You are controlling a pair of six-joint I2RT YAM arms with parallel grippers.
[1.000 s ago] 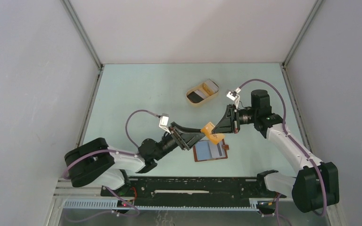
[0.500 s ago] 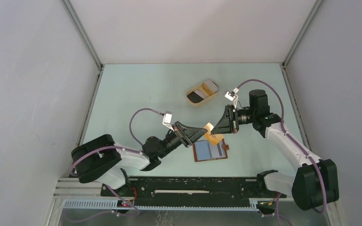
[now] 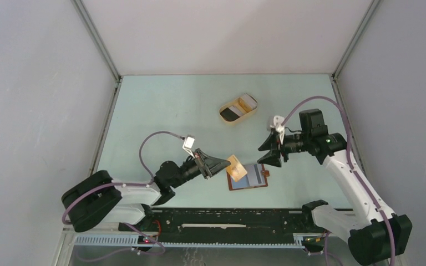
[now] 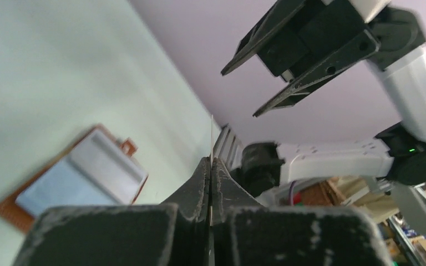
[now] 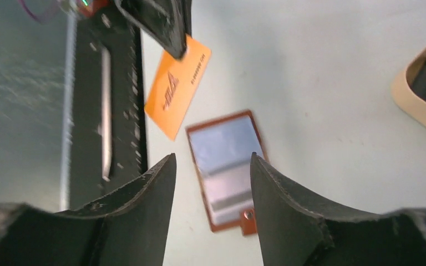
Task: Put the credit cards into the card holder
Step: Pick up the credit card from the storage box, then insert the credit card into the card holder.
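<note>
We find the left gripper [image 3: 221, 165] fully closed on the orange card [image 5: 177, 86]. Its jaws meet flat on one short end of the card, and the rest of the card projects past the fingertips toward the right gripper [image 3: 266, 156]. In the left wrist view the card shows only as a thin edge line rising from between the pressed fingers. The card hangs above the table [image 3: 172, 111]. We cannot tell from the top view whether its far corner touches the card holder, but the right wrist view shows a narrow gap between the two. The card holder [image 3: 253, 178] lies open and flat on the table, just beyond and below the left fingertips, between the two grippers. Its reddish-brown border and small closing tab face the right gripper's side, and the grey-blue cards [image 5: 224, 158] are seated in its inner slots. The right gripper stands apart from the orange card with its jaws spread about halfway and nothing between them. Its wrist view frames the card holder directly between the two fingers. Beyond the right gripper, on its far-left side, sits the beige tray [image 3: 222, 115], well apart from both sets of fingers. It contains a black card [image 3: 232, 112] and a pale card [image 3: 248, 102] side by side.
</note>
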